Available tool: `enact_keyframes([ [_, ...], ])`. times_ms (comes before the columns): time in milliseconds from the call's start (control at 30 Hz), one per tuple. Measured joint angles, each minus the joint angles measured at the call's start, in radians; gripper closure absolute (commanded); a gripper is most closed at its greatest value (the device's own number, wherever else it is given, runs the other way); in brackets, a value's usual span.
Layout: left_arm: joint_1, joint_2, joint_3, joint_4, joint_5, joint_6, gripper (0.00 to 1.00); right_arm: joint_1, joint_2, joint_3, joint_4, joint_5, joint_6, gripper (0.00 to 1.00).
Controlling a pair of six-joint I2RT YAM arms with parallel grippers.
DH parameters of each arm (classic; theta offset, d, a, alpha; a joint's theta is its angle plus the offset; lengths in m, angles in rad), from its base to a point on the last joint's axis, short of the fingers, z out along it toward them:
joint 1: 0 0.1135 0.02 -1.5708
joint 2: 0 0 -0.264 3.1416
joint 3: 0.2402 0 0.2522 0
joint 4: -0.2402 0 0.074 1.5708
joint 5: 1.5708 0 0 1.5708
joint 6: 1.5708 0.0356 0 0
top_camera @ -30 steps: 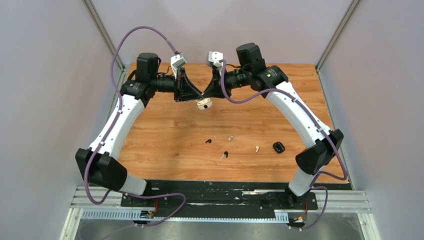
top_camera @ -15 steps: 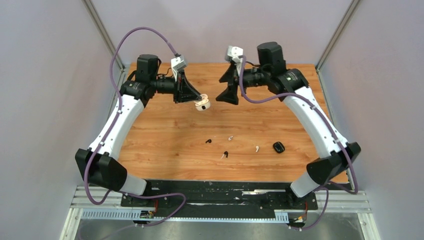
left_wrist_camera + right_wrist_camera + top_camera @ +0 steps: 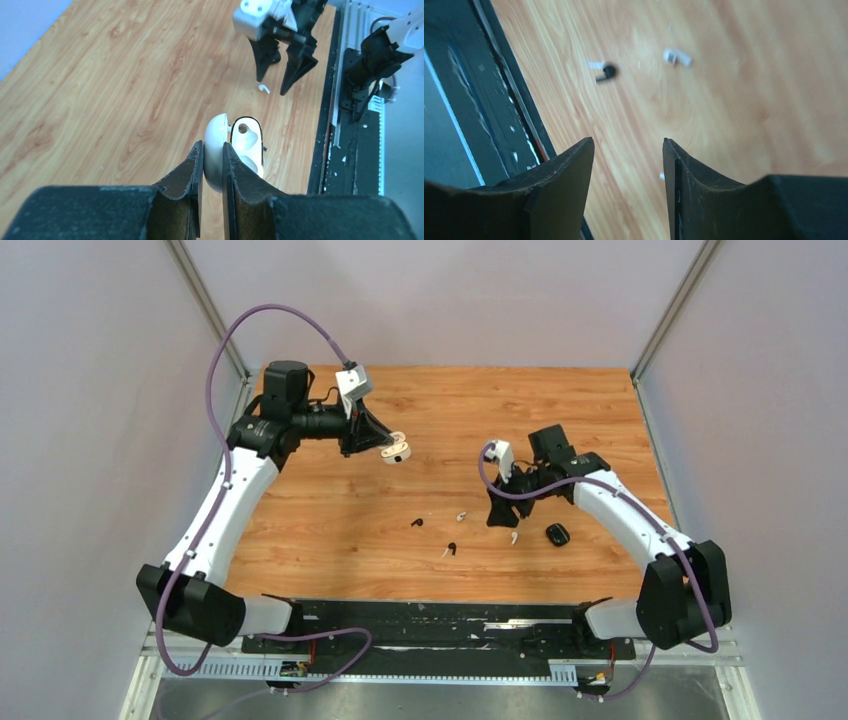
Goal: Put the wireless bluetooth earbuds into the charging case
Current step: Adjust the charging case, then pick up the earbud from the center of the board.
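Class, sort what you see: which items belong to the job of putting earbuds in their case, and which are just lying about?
Job: white charging case, left gripper holding it, white earbuds, black earbuds, black case.
Just there: purple cables, slotted rail.

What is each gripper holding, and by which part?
Left gripper: the open white charging case, pinched across one shell half; the socketed half lies outside the jaws. Right gripper: open, nothing held.

No legible text, no brands or numbers, white charging case [image 3: 215, 145] unmarked
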Motion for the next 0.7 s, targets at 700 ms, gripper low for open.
enact_keyframes([
  [700,-0.002,-0.073,-0.079,-0.021,-0.078,0.037,1.00,-0.011,0.122,-0.230,0.184,0.400,0.232,0.61],
])
